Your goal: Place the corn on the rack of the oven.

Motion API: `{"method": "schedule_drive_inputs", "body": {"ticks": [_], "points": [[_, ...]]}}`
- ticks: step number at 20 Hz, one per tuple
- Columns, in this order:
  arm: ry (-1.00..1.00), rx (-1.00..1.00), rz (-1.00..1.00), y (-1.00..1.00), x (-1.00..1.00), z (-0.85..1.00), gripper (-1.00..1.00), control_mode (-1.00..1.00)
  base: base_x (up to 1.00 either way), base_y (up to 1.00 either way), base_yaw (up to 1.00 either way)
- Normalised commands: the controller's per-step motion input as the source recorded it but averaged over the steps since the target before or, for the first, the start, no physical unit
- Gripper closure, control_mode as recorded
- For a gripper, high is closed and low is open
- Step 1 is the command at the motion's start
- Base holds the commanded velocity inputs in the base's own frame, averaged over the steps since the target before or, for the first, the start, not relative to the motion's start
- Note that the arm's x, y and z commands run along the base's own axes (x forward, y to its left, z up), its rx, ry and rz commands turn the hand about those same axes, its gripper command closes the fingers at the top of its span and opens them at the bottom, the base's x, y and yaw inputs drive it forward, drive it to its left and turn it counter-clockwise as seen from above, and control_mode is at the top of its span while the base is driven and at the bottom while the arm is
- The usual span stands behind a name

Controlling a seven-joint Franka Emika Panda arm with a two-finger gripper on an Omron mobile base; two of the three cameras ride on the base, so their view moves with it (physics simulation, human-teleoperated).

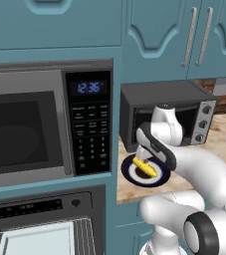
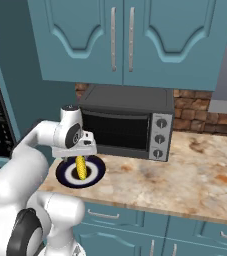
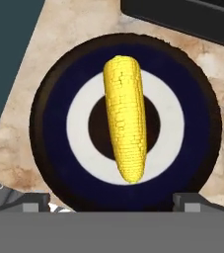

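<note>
The yellow corn (image 3: 126, 123) lies across the middle of a round plate (image 3: 49, 123) with dark blue and white rings, on the marbled counter. My gripper (image 3: 113, 201) hangs just above the plate, open, its fingertips (image 3: 34, 202) spread wider than the cob and clear of it. The left base view has the corn (image 1: 145, 167) under the gripper (image 1: 145, 157), on the plate (image 1: 131, 174). Low at the left is the oven (image 1: 30, 209), with its wire rack and pale tray (image 1: 40, 240) showing. From the right I see the corn (image 2: 80, 167), the plate (image 2: 98, 172) and the gripper (image 2: 78, 154).
A black toaster oven (image 1: 184, 102) with silver knobs stands right behind the plate. The microwave (image 1: 45, 124) sits above the oven, in the teal cabinet column left of the counter (image 2: 175, 175). Upper cabinets (image 2: 125, 40) hang overhead.
</note>
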Motion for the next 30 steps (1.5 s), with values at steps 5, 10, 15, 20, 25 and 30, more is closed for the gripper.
{"method": "schedule_drive_inputs", "body": {"ticks": [5,10,15,20,25,30], "points": [[0.00,0.00,0.05,-0.09,0.09,-0.55,-1.00,-1.00,0.00,0.00,0.00],[0.00,-0.03,0.01,0.00,0.27,-0.38,-1.00,-1.00,0.00,0.00,0.00],[0.00,-0.03,0.00,-0.02,0.34,-0.33,-1.00,-1.00,0.00,0.00,0.00],[0.00,-0.01,0.00,0.00,0.19,-0.32,-1.00,-1.00,0.00,0.00,0.00],[0.00,0.00,0.01,0.00,0.00,-0.11,1.00,-1.00,0.00,0.00,0.00],[0.00,0.00,0.00,0.00,0.00,-0.01,1.00,-1.00,0.00,0.00,0.00]]}}
